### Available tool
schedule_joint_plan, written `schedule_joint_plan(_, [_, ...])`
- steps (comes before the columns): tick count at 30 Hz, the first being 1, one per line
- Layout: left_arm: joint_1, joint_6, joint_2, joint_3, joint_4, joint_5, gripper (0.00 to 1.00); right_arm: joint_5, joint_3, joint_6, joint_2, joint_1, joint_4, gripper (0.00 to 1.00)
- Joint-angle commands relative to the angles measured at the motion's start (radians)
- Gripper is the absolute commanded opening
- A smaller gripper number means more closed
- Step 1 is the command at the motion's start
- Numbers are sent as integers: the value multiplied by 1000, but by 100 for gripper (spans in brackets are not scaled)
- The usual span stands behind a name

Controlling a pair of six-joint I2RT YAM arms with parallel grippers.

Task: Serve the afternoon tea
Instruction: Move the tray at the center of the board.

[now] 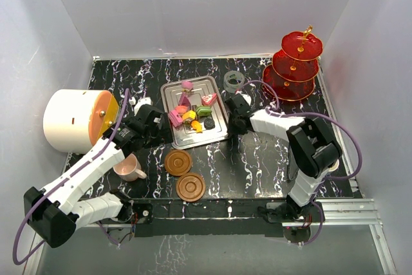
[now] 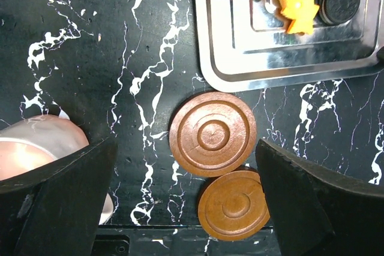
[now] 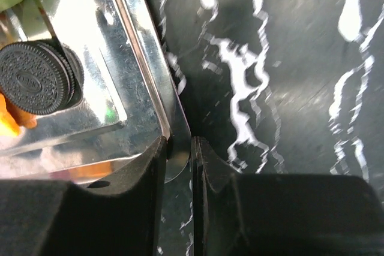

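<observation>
Sweets (image 1: 190,115) light and crumbly, for gentle side pinches; right gripper (image 3: 179,145) opening at rim of steel tray (image 3: 147,82), left gripper (image 2: 186,154) wide, empty.

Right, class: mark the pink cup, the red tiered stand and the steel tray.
pink cup (image 1: 126,168), top view, on its bowl.
red tiered stand (image 1: 293,67), top view, middle tier.
steel tray (image 1: 171,98), top view, bare far-left corner.

No text, number or brand name can be read in any view. The closest thing to lettering is on a dark sandwich biscuit (image 3: 33,79) lying on the steel tray (image 3: 141,58). Its face has a moulded pattern, with an oval emblem at the centre ringed by small raised marks. The characters inside the oval are too small and blurred to read.
</observation>
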Motion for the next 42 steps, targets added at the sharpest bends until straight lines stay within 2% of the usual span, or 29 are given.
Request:
schedule_joint_plan(1, [4, 16, 4, 27, -10, -25, 99, -29, -60, 113, -51, 83, -30, 20])
schedule_joint_plan(5, [3, 18, 16, 25, 9, 3, 99, -67, -55, 141, -34, 135, -1, 21])
schedule_joint_plan(9, [3, 60, 10, 12, 74, 99, 99, -115, -15, 132, 15, 178, 21, 22])
schedule_joint_plan(12, [4, 127, -21, -20, 161, 231, 99, -156, 20, 127, 29, 187, 35, 22])
schedule_joint_plan(15, [4, 163, -50, -55, 212, 389, 99, -130, 34, 119, 17, 188, 12, 24])
schedule_joint_plan(21, [-20, 95, -58, -154, 283, 682, 99, -56, 42, 89, -59, 173, -52, 33])
schedule_joint_plan(27, [-138, 82, -25, -199, 249, 716, 99, -52, 14, 85, -199, 148, -61, 43])
schedule_joint_plan(31, [-168, 81, -2, -233, 278, 826, 99, 7, -18, 105, -308, 121, -82, 47])
schedule_joint_plan(34, [-182, 62, 63, -290, 346, 905, 99, 52, -43, 117, -392, 88, -95, 49])
schedule_joint_plan(37, [-229, 35, 140, -300, 424, 889, 99, 113, -57, 109, -480, 59, -98, 53])
schedule_joint_plan(39, [-247, 7, 174, -316, 509, 864, 99, 152, -52, 88, -528, 36, -103, 61])
schedule_joint_plan(42, [-251, -14, 246, -310, 589, 856, 99, 193, -38, 48, -566, 0, -119, 68])
